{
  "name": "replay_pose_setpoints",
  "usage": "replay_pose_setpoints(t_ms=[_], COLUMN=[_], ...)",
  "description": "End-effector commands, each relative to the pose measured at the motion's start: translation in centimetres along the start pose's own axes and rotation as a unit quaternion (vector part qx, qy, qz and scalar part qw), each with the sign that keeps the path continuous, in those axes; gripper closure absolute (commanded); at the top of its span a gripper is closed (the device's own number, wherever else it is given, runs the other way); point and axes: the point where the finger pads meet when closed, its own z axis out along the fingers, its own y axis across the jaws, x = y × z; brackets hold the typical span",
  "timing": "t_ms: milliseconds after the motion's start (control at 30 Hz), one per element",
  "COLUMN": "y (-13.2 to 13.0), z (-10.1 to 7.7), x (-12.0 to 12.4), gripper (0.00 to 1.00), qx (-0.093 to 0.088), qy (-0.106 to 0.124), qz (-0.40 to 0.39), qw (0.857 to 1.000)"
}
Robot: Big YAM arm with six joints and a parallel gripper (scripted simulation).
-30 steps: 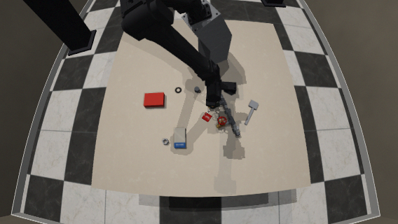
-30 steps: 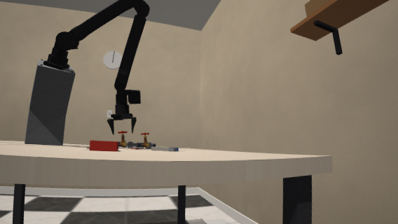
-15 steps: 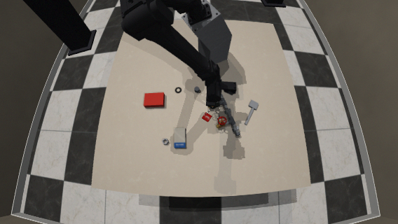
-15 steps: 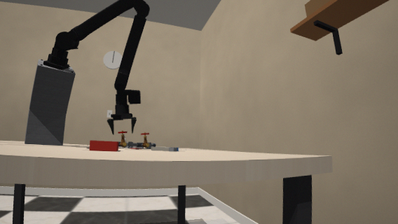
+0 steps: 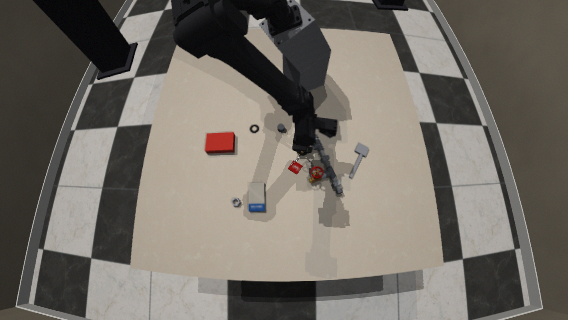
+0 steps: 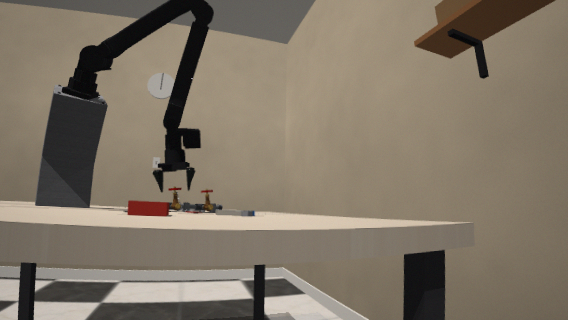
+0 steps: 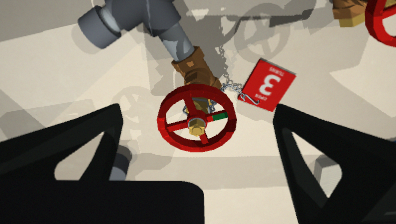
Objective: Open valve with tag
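A brass valve with a red handwheel (image 7: 197, 117) stands on a grey pipe (image 7: 165, 30). A chain joins it to a red tag (image 7: 269, 84) marked 3. The wheel has a green mark on its right spoke. My gripper (image 7: 198, 112) is open, its fingers wide on either side of this wheel and a little above it, touching nothing. In the side view the gripper (image 6: 174, 180) hangs just over the left valve (image 6: 175, 196). A second red-wheeled valve (image 6: 207, 197) stands to its right and also shows in the overhead view (image 5: 316, 173), beside the tag (image 5: 295, 167).
A red block (image 5: 220, 142), a black ring (image 5: 254, 128), a small grey knob (image 5: 281, 128), a grey and blue box (image 5: 257, 196), a nut (image 5: 236, 202) and a hammer (image 5: 358, 159) lie around the pipe. My grey base (image 5: 305, 55) stands at the back.
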Motion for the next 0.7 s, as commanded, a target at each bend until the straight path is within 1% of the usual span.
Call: replay_pose_setpoints(t_ms=[0, 33, 100, 133, 233, 300, 433, 500, 600, 667], y=[-0.05, -0.05, -0.05, 0.12, 0.13, 0.13, 0.41, 0.41, 0.4, 0.4], z=[0.05, 0.05, 0.05, 0.04, 0.04, 0.03, -0.01, -0.01, -0.02, -0.02], x=[0.01, 0.02, 0.02, 0.03, 0.03, 0.02, -0.04, -0.04, -0.06, -0.06], gripper=[0.0, 0.0, 0.0, 0.0, 0.0, 0.0, 0.0, 0.0, 0.0, 0.0], qx=[0.004, 0.005, 0.005, 0.001, 0.001, 0.001, -0.002, -0.002, 0.0, 0.0], qy=[-0.002, -0.002, -0.002, 0.0, 0.0, 0.0, 0.001, 0.0, -0.002, -0.002], qz=[0.08, 0.103, 0.103, 0.126, 0.213, 0.279, 0.403, 0.455, 0.529, 0.529], qw=[0.997, 0.995, 0.995, 0.992, 0.977, 0.96, 0.915, 0.891, 0.848, 0.848])
